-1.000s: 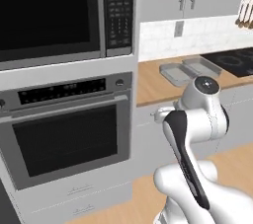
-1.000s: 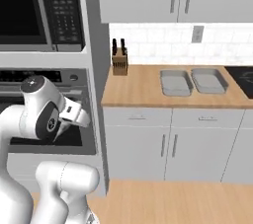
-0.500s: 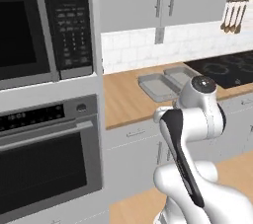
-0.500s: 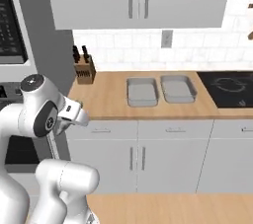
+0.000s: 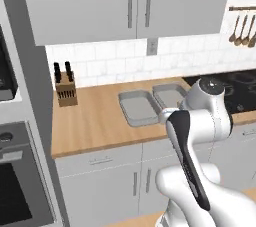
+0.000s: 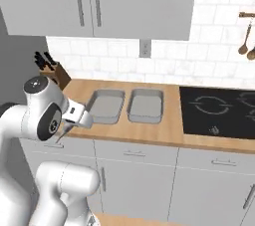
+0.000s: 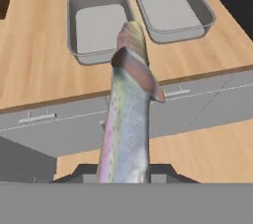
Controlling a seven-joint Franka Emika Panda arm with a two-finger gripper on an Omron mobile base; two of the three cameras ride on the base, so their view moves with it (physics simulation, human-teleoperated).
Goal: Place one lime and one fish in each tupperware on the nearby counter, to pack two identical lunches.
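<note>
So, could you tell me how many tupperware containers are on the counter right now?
2. They sit side by side on the counter: the left tupperware nearer the knife block, the right tupperware nearer the cooktop. Both look empty.

The long silvery fish with a pink stripe [image 7: 127, 119] runs off under the hand view's bottom band, hiding part of the left shallow grey tray [image 7: 84, 25]. In the left base view the white arm covers the right grey tray's [image 5: 167, 92] near corner. The black cooktop [image 6: 219, 113] is cut by the right base view's edge.
</note>
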